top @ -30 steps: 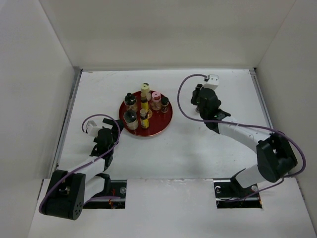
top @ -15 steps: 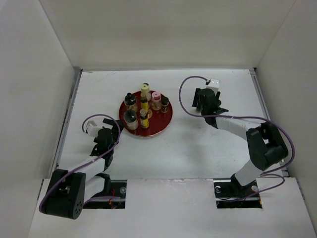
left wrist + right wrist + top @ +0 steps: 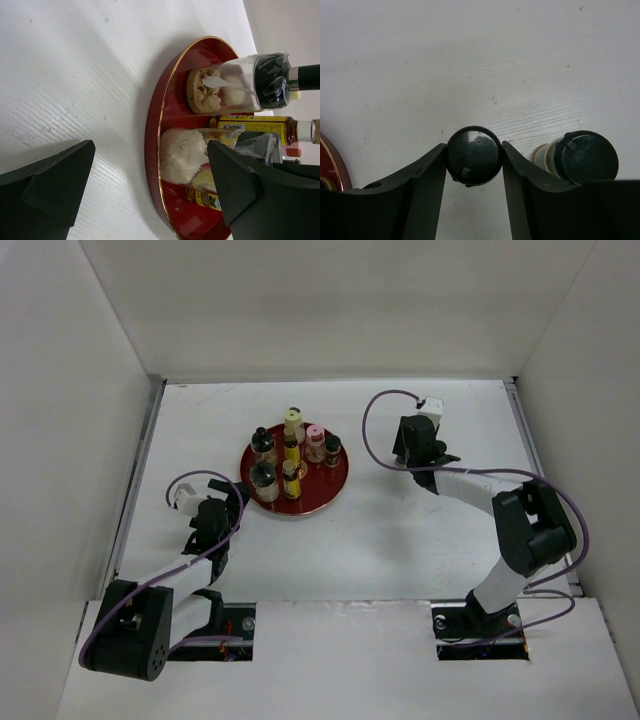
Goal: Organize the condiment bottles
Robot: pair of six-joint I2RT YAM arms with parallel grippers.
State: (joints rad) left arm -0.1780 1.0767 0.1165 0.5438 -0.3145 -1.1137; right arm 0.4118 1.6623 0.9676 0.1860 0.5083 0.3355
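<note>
Several condiment bottles stand on the round red tray: a cream-capped one, a pink-capped one, slim yellow ones and black-capped jars. My right gripper is right of the tray, shut on the black cap of a bottle standing on the table. A second black-capped bottle stands just beside its right finger. My left gripper is open and empty at the tray's near-left rim, facing a black-capped jar and a jar of white powder.
White walls close in the table on the left, back and right. A sliver of the tray shows at the left edge of the right wrist view. White table surface lies between the tray and the arm bases.
My right gripper has moved lower and its forearm has swung in toward the middle of the table. The left arm and the tray's bottles have not moved.
</note>
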